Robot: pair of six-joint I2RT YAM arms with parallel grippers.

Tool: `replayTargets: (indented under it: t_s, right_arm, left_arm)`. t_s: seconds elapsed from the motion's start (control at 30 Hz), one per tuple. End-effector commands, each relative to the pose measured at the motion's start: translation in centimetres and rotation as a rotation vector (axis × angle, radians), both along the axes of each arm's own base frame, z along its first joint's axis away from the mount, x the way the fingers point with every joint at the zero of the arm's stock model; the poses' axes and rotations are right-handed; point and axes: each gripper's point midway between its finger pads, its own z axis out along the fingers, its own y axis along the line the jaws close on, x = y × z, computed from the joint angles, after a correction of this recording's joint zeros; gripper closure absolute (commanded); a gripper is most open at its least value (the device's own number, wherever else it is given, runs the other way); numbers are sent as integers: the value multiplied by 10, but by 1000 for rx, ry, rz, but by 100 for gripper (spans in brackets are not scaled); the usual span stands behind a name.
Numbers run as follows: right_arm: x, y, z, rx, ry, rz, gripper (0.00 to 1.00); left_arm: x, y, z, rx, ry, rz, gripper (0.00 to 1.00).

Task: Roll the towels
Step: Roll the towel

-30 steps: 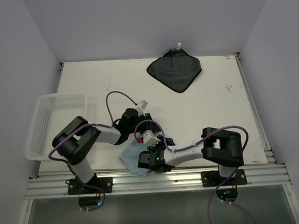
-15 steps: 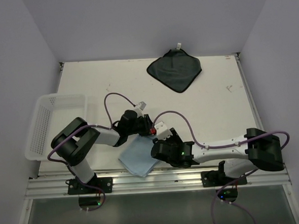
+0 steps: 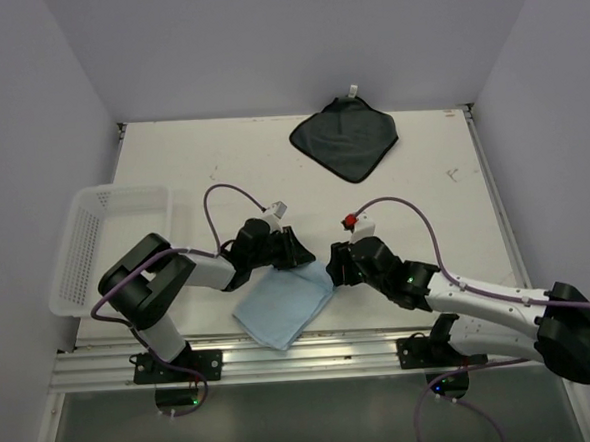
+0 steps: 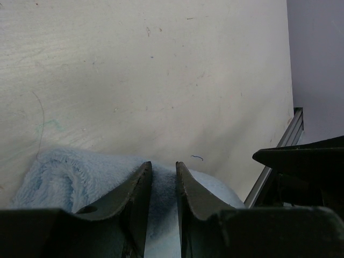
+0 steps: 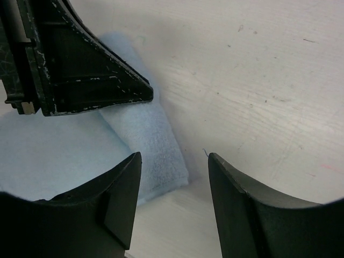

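Swung off the blue towel [image 3: 280, 309], right tool [image 5: 174, 160] gapes wide; left tool [image 4: 163, 167] pinches its folded edge.

Lower centre: light blue square cloth [image 3: 283, 307]; upper centre: dark grey square cloth [image 3: 345, 138]; left edge: white plastic mesh basket [image 3: 77, 256].

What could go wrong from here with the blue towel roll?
1. The left gripper pinches the light blue towel at one spot on its folded far edge. The right gripper is open beside it and holds nothing, so the fold may slacken there and roll skewed.
2. Both grippers crowd one towel corner, so closing in could knock their fingers together.
3. The towel's near corner lies by the front rail, and dragging it could pull it over.
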Motion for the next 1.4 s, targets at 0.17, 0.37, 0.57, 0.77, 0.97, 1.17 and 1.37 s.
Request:
replayTargets:
  t_s: [0.17, 0.37, 0.57, 0.77, 0.97, 1.17, 1.37]
  right_arm:
    - [-2, 19, -13, 118, 110, 62, 44]
    - [-3, 22, -20, 121, 133, 89, 44]
    - [-8, 25, -36, 104, 178, 111, 45]
    - [-13, 16, -52, 39, 206, 120, 45]
    - [-20, 20, -56, 27, 230, 177, 51]
    - [-29, 28, -59, 34, 260, 247, 55]
    - [-29, 27, -64, 12, 274, 255, 67]
  left_arm:
    - [-6, 8, -9, 43, 16, 21, 72]
    - [-7, 7, -9, 41, 17, 17, 72]
    - [-6, 6, -7, 40, 11, 17, 73]
    - [-1, 8, -1, 69, -20, 11, 73]
    - [8, 7, 10, 88, -58, 18, 73]
    - [18, 8, 21, 99, -89, 29, 73]
    - [24, 11, 26, 115, -110, 39, 73]
